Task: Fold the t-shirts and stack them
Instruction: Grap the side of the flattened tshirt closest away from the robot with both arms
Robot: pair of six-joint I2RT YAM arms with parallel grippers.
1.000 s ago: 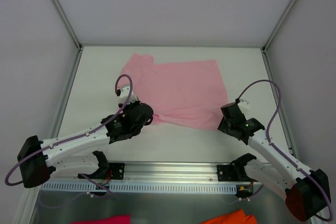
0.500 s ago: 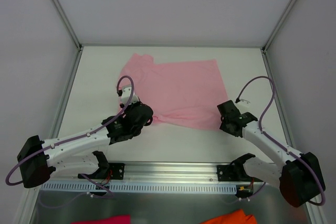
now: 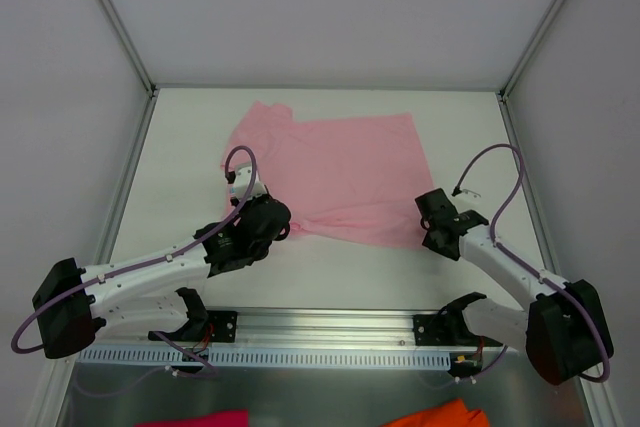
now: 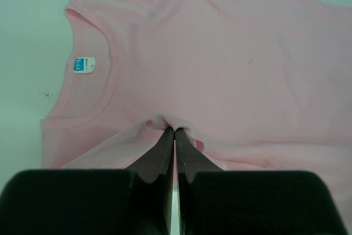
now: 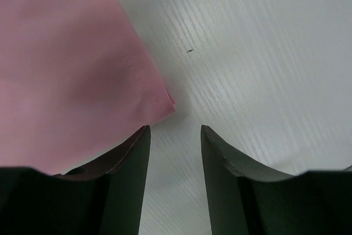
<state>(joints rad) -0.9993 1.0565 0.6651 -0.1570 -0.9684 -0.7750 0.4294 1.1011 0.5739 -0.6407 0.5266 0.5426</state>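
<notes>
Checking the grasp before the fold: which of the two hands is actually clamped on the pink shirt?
The left hand, shut on a bunched fold of the t-shirt near its collar. The right hand stands open beside the shirt's corner.

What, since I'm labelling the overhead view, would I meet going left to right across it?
In order: left arm's shoulder → magenta cloth → left pincer → right pincer → right arm's shoulder. The pink t-shirt spans the middle.

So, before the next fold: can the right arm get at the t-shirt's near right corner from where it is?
Probably yes. The right fingers stand open right at that corner of the t-shirt, which lies flat on the table with nothing over it.
</notes>
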